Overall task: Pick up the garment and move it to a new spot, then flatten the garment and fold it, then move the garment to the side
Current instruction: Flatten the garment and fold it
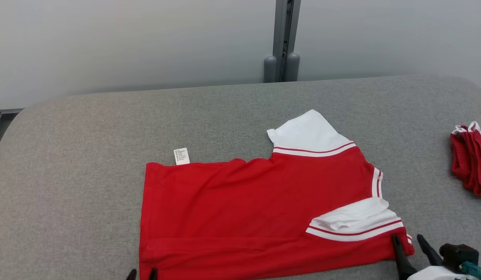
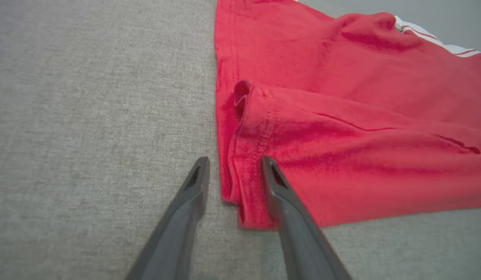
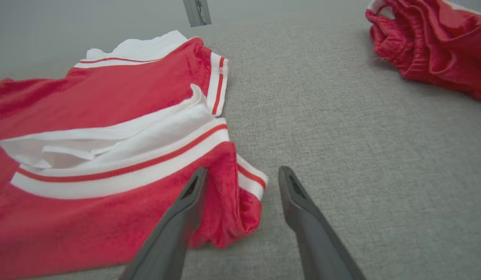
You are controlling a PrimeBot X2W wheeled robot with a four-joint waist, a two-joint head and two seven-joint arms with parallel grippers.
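The garment is a red shirt with white, red-striped sleeves, lying folded along its length on the grey table. A white label sticks out at its far left edge. My left gripper is at the near left hem corner; in the left wrist view the left gripper stands open with the doubled hem between its fingers. My right gripper is at the near right corner. In the right wrist view the right gripper is open, astride the striped corner of the garment, not pinching it.
A pile of red clothes lies at the table's right edge, also seen as the pile in the right wrist view. A grey post stands against the pale wall behind. Bare grey cloth lies left of the garment.
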